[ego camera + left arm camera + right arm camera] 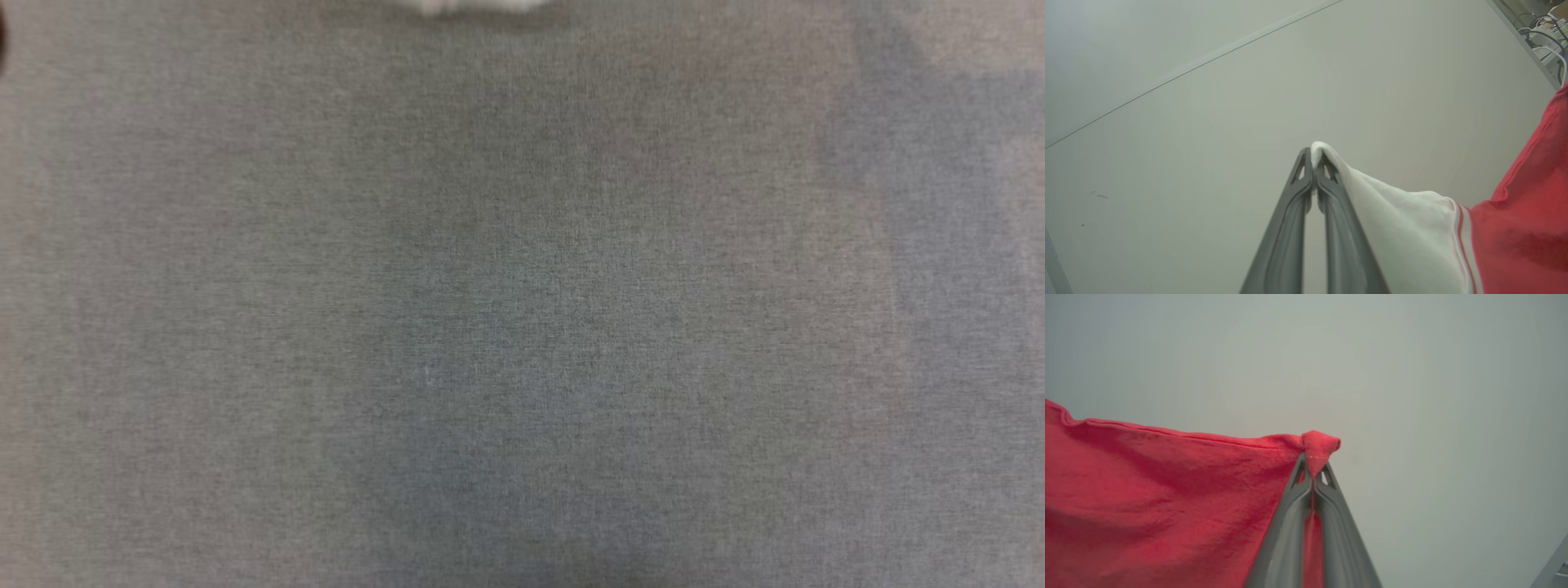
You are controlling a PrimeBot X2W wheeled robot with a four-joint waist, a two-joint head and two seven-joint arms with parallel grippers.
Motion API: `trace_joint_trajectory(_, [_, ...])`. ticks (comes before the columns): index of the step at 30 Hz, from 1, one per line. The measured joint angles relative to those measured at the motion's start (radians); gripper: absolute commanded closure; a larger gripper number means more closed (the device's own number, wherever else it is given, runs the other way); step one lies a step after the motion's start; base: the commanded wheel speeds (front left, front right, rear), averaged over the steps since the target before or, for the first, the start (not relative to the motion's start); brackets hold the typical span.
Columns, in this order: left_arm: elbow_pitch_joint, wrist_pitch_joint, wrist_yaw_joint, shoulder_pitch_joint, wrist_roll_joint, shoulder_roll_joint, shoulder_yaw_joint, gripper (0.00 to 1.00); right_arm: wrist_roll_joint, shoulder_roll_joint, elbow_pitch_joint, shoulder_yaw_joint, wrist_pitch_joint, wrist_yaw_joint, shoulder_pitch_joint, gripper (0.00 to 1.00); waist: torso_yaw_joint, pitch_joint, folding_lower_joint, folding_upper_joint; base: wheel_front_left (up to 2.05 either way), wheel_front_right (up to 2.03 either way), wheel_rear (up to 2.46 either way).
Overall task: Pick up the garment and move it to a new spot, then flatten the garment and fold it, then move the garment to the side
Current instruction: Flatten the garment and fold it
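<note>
Currently the biggest thing in the head view is the grey woven surface, bare across nearly the whole frame, so there's plenty of room to lay cloth down; only a blurred white scrap cuts in at the top edge, possibly part of the shirt, can't confirm. The garment isn't lying on that surface: both wrist views show it held by two separate points against a smooth pale panel, so I read it as lifted clear and spread between the arms. That fits the move-to-a-new-spot step, or shaking it out before flattening. Red body panel fills the left half of the right wrist view, top hem running fairly straight, which suggests light tension rather than slack. Right gripper has its jaws pinched together on a red corner, with a small nub of cloth poking past the tips. Left gripper is likewise clamped, on the tip of the white sleeve; from there the sleeve fans out to the striped trim and the red body. Gripping two outer points makes sense: the shirt hangs open, not bunched. Edges to watch: a thin seam crosses the pale panel diagonally, and cables sit past a border at the upper right of the left wrist view, near the red cloth. Both bites look shallow, so a fast swing could pull a corner free.
</note>
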Motion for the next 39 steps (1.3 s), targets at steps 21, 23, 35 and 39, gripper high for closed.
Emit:
trace_joint_trajectory(21, [0.001,-0.073,0.011,0.089,0.005,0.086,-0.029,1.0,0.028,0.101,0.33,0.31,-0.218,0.0,-0.227,1.0,-0.018,0.17,0.0,0.0,0.0,0.0,0.0])
trace_joint_trajectory(23, [-0.008,-0.082,0.016,0.136,-0.007,0.092,-0.03,1.0,0.048,0.1,0.335,0.336,-0.244,0.0,-0.188,1.0,-0.013,0.169,0.0,-0.0001,0.0,0.0,0.0])
trace_joint_trajectory(35, [-0.106,-0.114,0.091,0.515,-0.103,0.117,-0.037,1.0,0.177,0.06,0.276,0.47,-0.321,0.0,0.141,1.0,0.002,0.072,-0.0001,-0.0001,0.0,0.0,0.0])
trace_joint_trajectory(39, [-0.17,-0.115,0.146,0.713,-0.139,0.134,-0.031,1.0,0.214,0.033,0.233,0.495,-0.326,0.0,0.287,1.0,0.004,0.016,-0.0002,-0.0001,0.0,0.0,0.0])
